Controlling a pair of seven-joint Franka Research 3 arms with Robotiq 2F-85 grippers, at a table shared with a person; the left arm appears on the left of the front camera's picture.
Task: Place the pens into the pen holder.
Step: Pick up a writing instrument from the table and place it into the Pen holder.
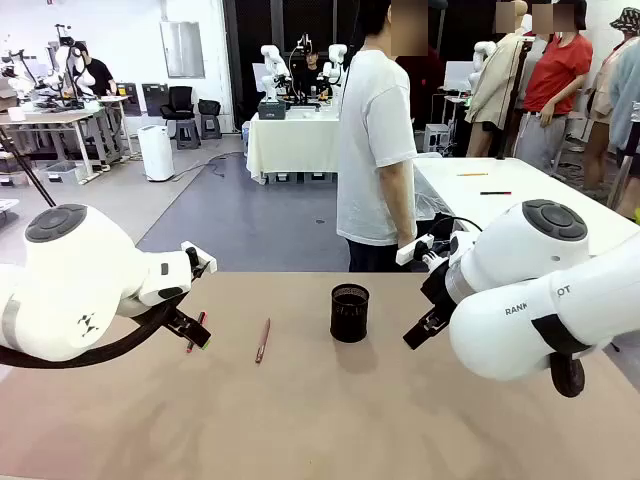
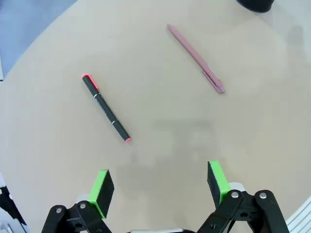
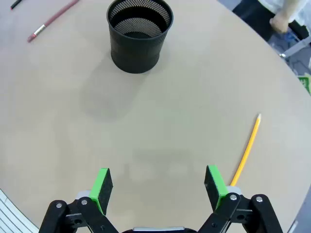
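At the left side of the counter (image 1: 320, 420), the left gripper (image 2: 157, 175) hangs with its jaws spread wide and nothing between them. The black pen with red ends (image 2: 106, 108) lies flat just ahead of it, a little off toward its left finger in the left wrist view. Its long axis runs on a slant across the line of the fingers, so the wrist would likely need to turn before closing. The reddish-brown pen (image 2: 196, 58) lies farther ahead, also slanted, nearer the pen holder (image 1: 349, 312). The holder stands upright at mid-counter and looks empty. On the right, the right gripper (image 3: 156, 180) is likewise open and holds nothing. The yellow-orange pen (image 3: 247, 149) lies close beside its right finger, outside the jaws, pointing away from it. By my reading each arm has a pen near at hand, and the left arm is the nearer to two.
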